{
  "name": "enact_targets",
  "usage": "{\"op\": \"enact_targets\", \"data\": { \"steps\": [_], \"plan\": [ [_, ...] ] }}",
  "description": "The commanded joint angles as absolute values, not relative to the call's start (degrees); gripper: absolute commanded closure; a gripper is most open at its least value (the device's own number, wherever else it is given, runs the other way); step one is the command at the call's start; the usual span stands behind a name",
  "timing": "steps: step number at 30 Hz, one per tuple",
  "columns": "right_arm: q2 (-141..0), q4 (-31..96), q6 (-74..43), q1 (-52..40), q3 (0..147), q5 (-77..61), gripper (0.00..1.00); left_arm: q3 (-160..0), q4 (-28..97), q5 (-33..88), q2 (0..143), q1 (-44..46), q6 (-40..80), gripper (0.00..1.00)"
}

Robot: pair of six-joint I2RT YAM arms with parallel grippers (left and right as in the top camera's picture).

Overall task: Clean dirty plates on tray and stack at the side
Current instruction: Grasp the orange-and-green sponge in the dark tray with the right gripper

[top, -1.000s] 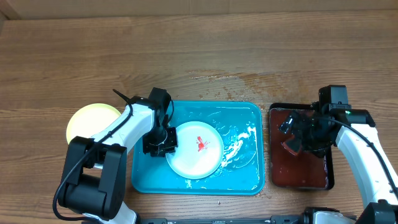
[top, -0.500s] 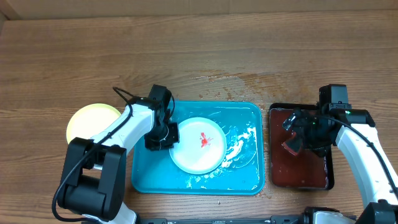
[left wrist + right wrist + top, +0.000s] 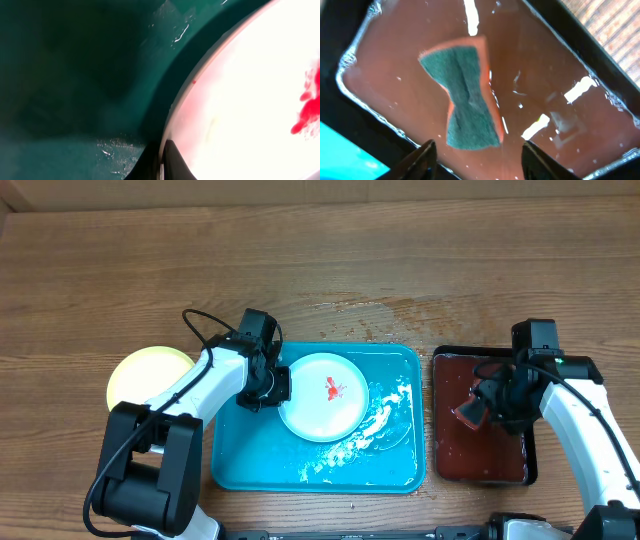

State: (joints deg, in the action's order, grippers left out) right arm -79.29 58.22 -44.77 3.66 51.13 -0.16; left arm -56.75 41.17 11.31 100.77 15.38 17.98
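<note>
Left tool was pinching the rim of the white plate, seemingly to steady it in the blue tray with the red smear facing up. Right tool hung spread over the sponge soaking in the black tray, probably lining up a grab.

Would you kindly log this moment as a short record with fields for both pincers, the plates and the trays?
left pincer: shut on the rim of the white plate
right pincer: open, over the sponge in the black tray
white plate: in the blue tray, red smear on it
yellow plate: on the table, left of the blue tray
black tray: holds reddish-brown liquid
</note>
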Motion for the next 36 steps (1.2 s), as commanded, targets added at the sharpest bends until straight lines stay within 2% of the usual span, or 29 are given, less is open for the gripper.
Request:
{"op": "enact_targets", "data": {
  "steps": [1,2,4,9,15,21,24,26,33,36],
  "plan": [
    [-81.3,56.4,-46.8,3.6,50.9,1.8,0.31,-56.8,40.4,7.0,101.8,15.3,15.2,0.96],
    [-82.6,55.7,-46.0,3.6,50.9,1.8,0.25,-56.8,40.4,7.1,101.8,15.3,15.2,0.96],
    [-85.1,55.0,-45.8,3.6,50.9,1.8,0.19,-56.8,40.4,7.0,101.8,15.3,15.0,0.96],
    [-91.0,51.7,-44.6,3.6,50.9,1.0,0.21,-56.8,40.4,7.0,101.8,15.3,14.7,0.96],
    [-93.4,49.5,-44.6,3.6,50.9,0.7,0.46,-56.8,40.5,7.0,101.8,15.4,14.1,0.96],
    [-93.4,48.2,-42.3,3.6,50.9,0.2,0.56,-56.8,40.4,7.1,101.8,15.4,14.1,0.96],
    [-93.4,47.9,-41.1,3.6,50.9,-0.1,0.66,-56.8,40.4,7.0,101.8,15.4,14.1,0.96],
    [-93.4,47.6,-40.2,3.6,50.9,0.0,0.96,-56.8,40.4,7.0,101.8,15.4,14.1,0.96],
    [-93.1,48.9,-37.1,3.5,52.6,-1.3,0.96,-56.8,40.3,7.0,101.8,15.4,14.1,0.96],
    [-92.4,53.3,-33.5,3.5,56.6,-3.1,0.96,-56.8,40.2,6.9,101.8,15.4,14.1,0.96]
  ]
}}
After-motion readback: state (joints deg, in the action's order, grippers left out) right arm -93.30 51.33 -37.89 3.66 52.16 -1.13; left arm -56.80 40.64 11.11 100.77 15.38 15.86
